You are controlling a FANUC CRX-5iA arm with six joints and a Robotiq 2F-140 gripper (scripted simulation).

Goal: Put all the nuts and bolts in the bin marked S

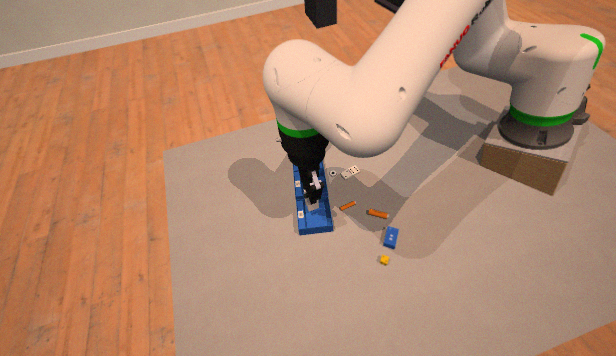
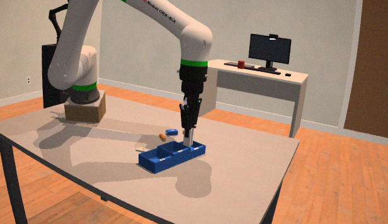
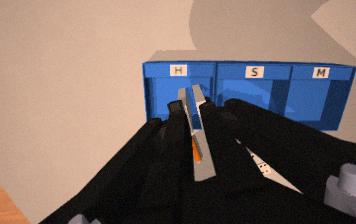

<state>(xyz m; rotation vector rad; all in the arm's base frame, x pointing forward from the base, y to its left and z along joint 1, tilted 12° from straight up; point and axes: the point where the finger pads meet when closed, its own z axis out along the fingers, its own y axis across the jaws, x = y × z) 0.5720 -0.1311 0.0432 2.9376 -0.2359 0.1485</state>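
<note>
The blue three-part bin [image 1: 315, 226] [image 2: 157, 165] [image 3: 155, 85] carries the labels H, S [image 3: 254, 72] and M. My gripper [image 1: 314, 199] [image 2: 188, 143] [image 3: 191, 97] points straight down with its fingertips at the H end of the bin. Its fingers are shut with only a narrow gap, and I see nothing between them. A small grey nut [image 1: 332, 172] lies on the table just right of the bin. I see no bolt.
A white domino [image 1: 350, 171] [image 2: 142, 149] [image 3: 261, 166] lies next to the nut. Two orange sticks [image 1: 347, 205] [image 1: 378, 213], a blue block [image 1: 391, 236] [image 2: 171, 131] and a small yellow block [image 1: 384, 259] lie right of the bin. The arm's base box [image 1: 522, 167] stands at the far corner.
</note>
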